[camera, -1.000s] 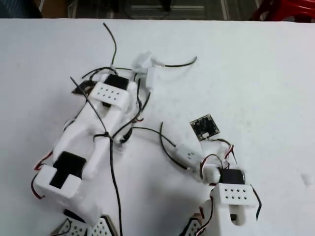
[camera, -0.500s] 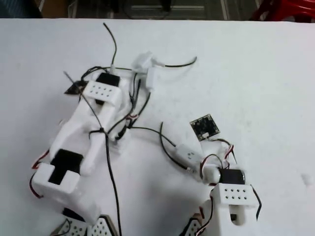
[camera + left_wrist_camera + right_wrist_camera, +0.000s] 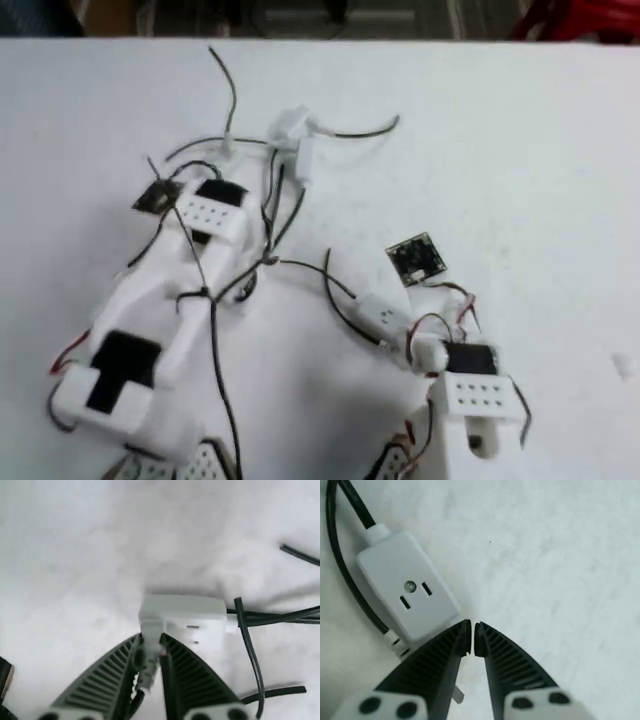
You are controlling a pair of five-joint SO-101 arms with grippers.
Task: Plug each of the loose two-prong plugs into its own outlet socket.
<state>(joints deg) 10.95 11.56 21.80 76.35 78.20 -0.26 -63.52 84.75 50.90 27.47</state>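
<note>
Because the left arm lies long and slanted across the white table, its bulk hides its own gripper from the high view. There, two small white blocks sit just beyond its tip, and it is hard to tell which is socket and which is plug. The right arm is cut off at the table's near edge, with a small dark board standing out beyond it.

In the left wrist view, the left gripper is nearly closed, its ribbed fingers pinching a white plug. The plug's prongs cannot be seen. Its forward end meets the edge of a white outlet socket, whose long axis lies crosswise to the fingers. Two slots show faintly on its upper face, and its lead leaves from one short end.

The near socket lies flat, just beyond the right arm and slantwise to the table's edges, with its lead curling off the far end. In the right wrist view this socket faces up with two slots and a round screw head. The right gripper is beside its corner, tips almost touching, with nothing between them. Thin black cables trail loosely around both sockets, and some cross the left arm.
</note>
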